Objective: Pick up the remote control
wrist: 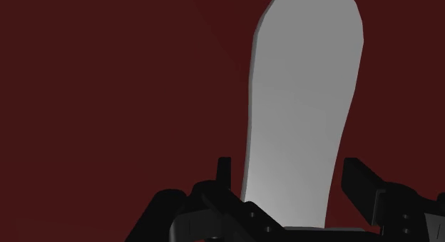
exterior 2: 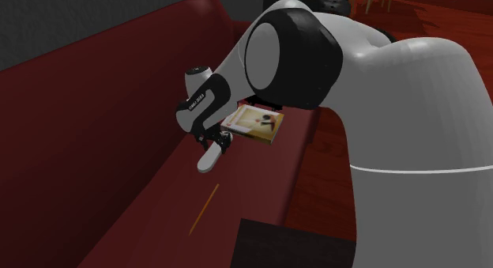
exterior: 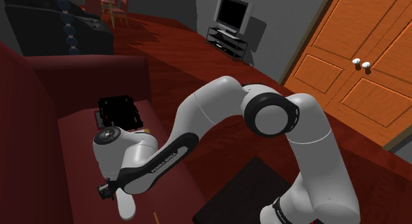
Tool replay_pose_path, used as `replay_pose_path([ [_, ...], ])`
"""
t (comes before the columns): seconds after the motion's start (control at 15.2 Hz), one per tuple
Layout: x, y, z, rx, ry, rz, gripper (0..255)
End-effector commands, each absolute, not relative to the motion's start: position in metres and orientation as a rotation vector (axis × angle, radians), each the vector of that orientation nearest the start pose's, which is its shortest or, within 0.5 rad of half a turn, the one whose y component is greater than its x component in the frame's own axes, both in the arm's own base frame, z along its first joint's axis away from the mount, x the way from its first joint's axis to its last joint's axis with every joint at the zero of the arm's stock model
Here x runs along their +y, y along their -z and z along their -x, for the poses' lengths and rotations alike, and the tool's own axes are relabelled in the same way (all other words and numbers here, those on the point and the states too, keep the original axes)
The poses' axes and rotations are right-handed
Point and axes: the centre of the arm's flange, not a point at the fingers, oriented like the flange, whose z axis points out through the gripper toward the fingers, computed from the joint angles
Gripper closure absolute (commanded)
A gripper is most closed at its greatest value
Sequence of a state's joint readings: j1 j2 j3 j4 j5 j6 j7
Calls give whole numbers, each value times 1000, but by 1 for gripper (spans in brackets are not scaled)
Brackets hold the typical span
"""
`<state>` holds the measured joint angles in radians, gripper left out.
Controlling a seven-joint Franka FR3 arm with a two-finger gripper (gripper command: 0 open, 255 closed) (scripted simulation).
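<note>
On the seat of the dark red sofa (exterior 2: 95,108), everything sits within easy reach. The arm (exterior: 218,104) is folded over and down so the wrist points into the cushion, which looks like a top-down pick. A flat tan book (exterior 2: 253,122) lies further along the seat, near the wrist but off the approach line. The remote (wrist: 299,112), drawn plain pale grey, lies flat on the seat with its long axis running away from the tool (wrist: 289,168). That lets the fingers (wrist: 224,169) take it across the narrow width. They stand apart, one on each side of the near end, with a sliver of sofa showing by each, so I judge nothing is clamped yet. A thin orange stick (exterior 2: 204,207) lies loose nearer the stand. Count: one sofa, one arm, one book, one remote, one tool, two fingers, one stick.
</note>
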<state>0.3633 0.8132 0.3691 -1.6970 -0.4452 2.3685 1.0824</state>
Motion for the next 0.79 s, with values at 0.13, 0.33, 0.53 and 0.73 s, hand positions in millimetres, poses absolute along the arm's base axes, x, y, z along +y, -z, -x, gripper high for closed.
replay_pose_path([
  [0.13, 423, -140, -508, 181, -23, 3200, 255],
  [0.33, 423, -155, -508, 181, -23, 3200, 255],
  [0.53, 423, -171, -508, 181, -23, 3200, 255],
  [0.73, 423, -187, -508, 181, -23, 3200, 255],
])
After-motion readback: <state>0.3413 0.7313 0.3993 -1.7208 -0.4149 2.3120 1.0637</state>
